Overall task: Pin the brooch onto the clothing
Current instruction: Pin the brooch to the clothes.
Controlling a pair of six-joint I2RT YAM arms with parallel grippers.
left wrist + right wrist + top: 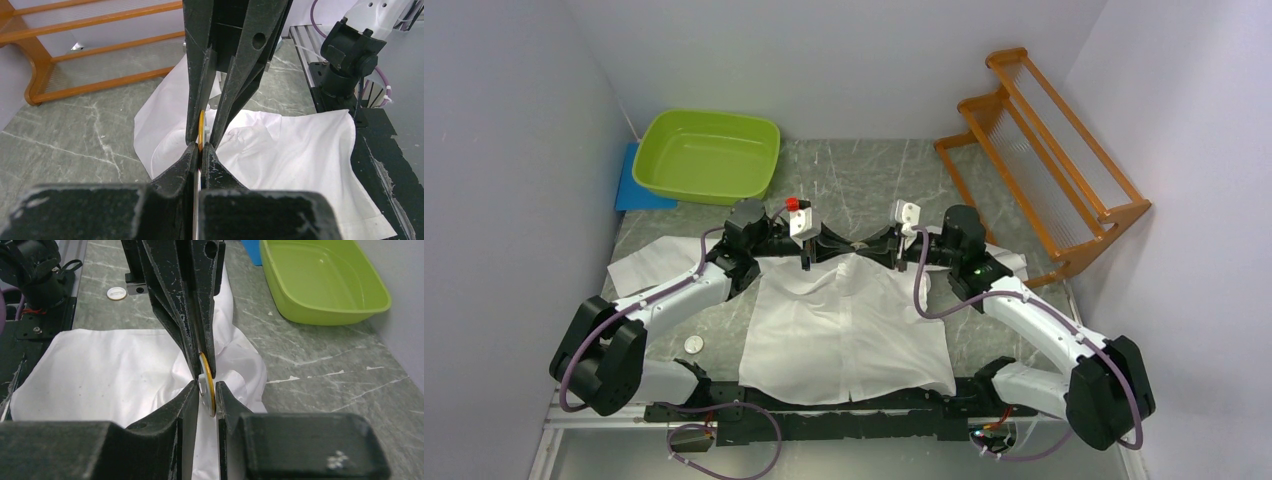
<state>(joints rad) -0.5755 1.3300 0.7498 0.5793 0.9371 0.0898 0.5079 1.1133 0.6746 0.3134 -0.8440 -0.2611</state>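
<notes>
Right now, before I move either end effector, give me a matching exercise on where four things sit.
1. green basin
2. wooden rack
3. small white disc
4. brooch

A. just above the white shirt
B. back right
C. beside the shirt's left edge
D. back left

Pairs: 1-D; 2-B; 3-C; 4-A

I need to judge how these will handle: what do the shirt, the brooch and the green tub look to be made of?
Shirt: thin white woven cloth, matte; it creases and bunches softly.
Brooch: seemingly metal, a thin disc with a shiny gold rim and pale face; its edge and part of its face show.
Tub: likely moulded plastic, glossy lime green with smooth rounded walls.
</notes>
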